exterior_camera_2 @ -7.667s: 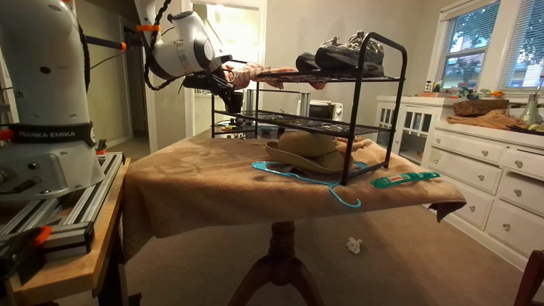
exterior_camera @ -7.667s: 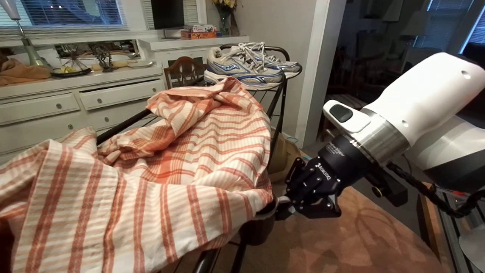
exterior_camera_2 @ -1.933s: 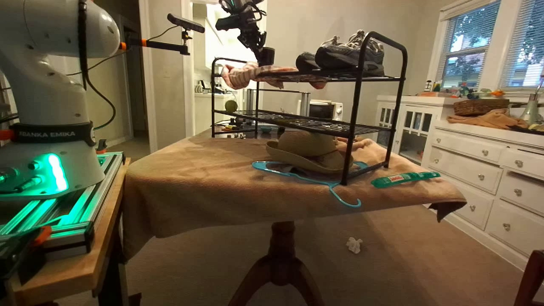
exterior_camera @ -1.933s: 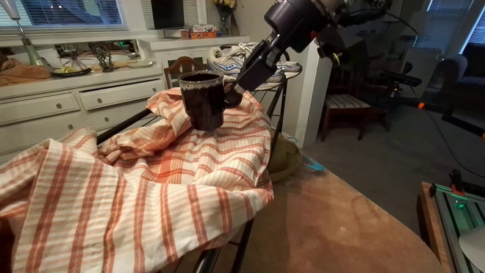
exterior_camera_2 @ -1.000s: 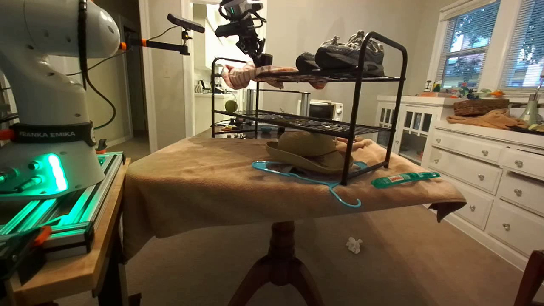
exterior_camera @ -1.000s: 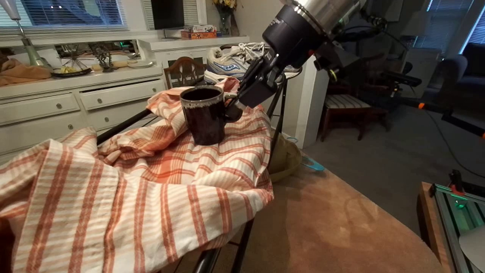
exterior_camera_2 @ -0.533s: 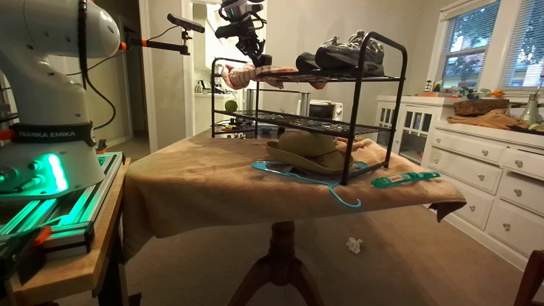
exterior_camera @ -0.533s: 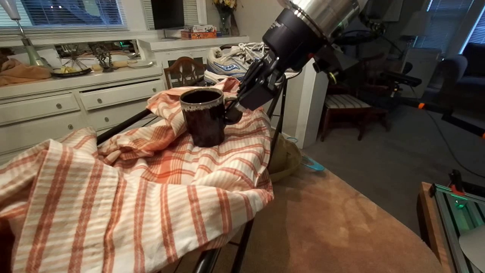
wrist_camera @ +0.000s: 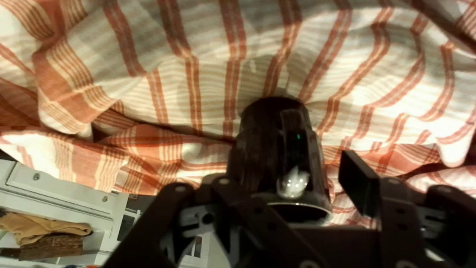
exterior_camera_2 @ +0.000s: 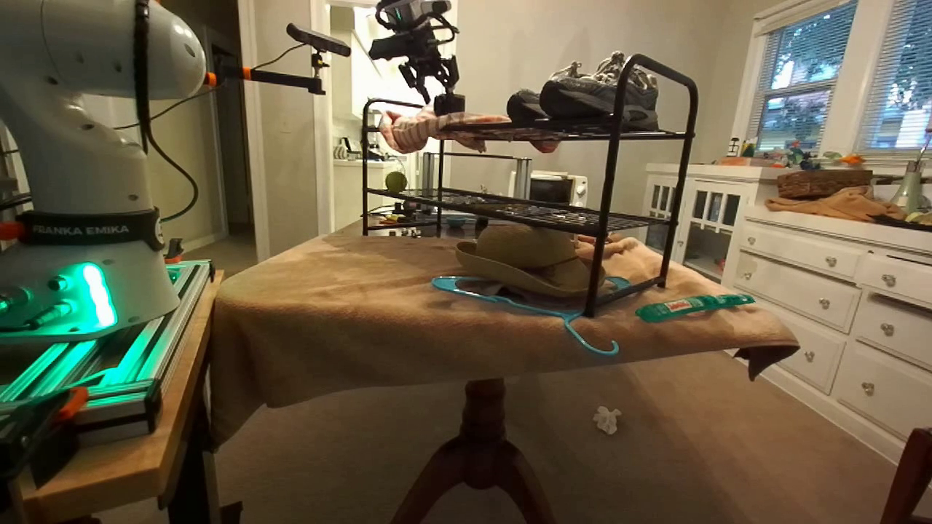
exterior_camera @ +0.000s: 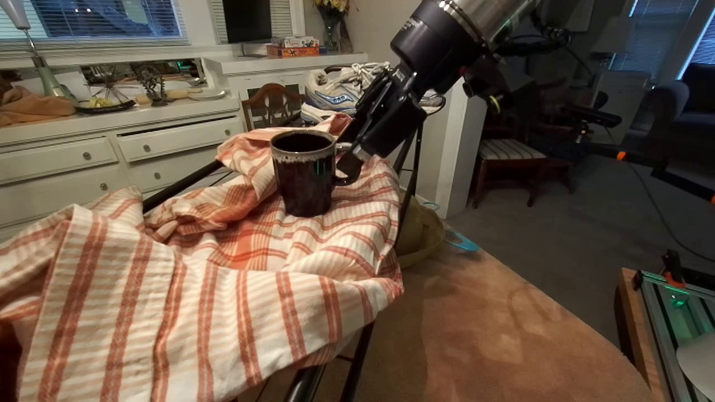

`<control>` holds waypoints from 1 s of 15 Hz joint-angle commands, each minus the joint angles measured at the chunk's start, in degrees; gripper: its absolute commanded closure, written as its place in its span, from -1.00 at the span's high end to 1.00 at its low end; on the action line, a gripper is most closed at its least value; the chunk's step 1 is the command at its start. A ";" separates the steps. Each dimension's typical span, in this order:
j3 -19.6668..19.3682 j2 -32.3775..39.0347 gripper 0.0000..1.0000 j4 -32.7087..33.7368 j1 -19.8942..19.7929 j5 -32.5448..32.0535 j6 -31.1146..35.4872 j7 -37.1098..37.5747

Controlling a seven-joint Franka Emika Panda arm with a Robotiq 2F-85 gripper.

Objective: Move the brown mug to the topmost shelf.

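The brown mug (exterior_camera: 304, 181) stands upright on the striped cloth (exterior_camera: 268, 234), which covers part of the topmost shelf (exterior_camera_2: 666, 135). Its handle points toward my gripper (exterior_camera: 347, 149). In the wrist view the mug (wrist_camera: 275, 149) shows from above its rim, handle side facing me. My gripper (wrist_camera: 288, 182) is open, with its jaws spread to either side of the handle; the right-hand finger pad (wrist_camera: 357, 182) stands clear of the mug. The left fingertip is partly hidden behind its own linkage. In an exterior view the mug (exterior_camera_2: 449, 104) appears small and dark below the fingers.
Grey and blue running shoes (exterior_camera: 335, 97) sit at the shelf's far end, close behind the gripper. The rack's black posts (exterior_camera_2: 604, 218) rise beside them. Below are a hat (exterior_camera_2: 528, 251), a blue hanger (exterior_camera_2: 510, 300) and a green packet (exterior_camera_2: 692, 307) on the covered table.
The mug was carried from beside the rack to above the cloth, then lowered onto it. Over the last half second the jaws have spread apart and let go of the handle.
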 commanded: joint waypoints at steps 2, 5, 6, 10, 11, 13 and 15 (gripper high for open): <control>-2.56 -1.01 1.00 0.45 0.65 -0.61 4.48 -1.40; -4.54 -1.19 1.00 0.68 1.55 -2.36 7.37 -1.55; -3.53 1.93 1.00 0.62 2.77 -6.54 5.03 -0.07; -3.69 8.33 1.00 2.04 6.76 -23.27 5.34 6.92; -3.97 10.59 1.00 2.00 8.57 -27.70 5.27 8.99; -4.25 17.24 1.00 3.28 12.80 -36.28 5.20 14.26; -9.43 16.23 1.00 -0.19 16.97 -33.19 5.10 11.69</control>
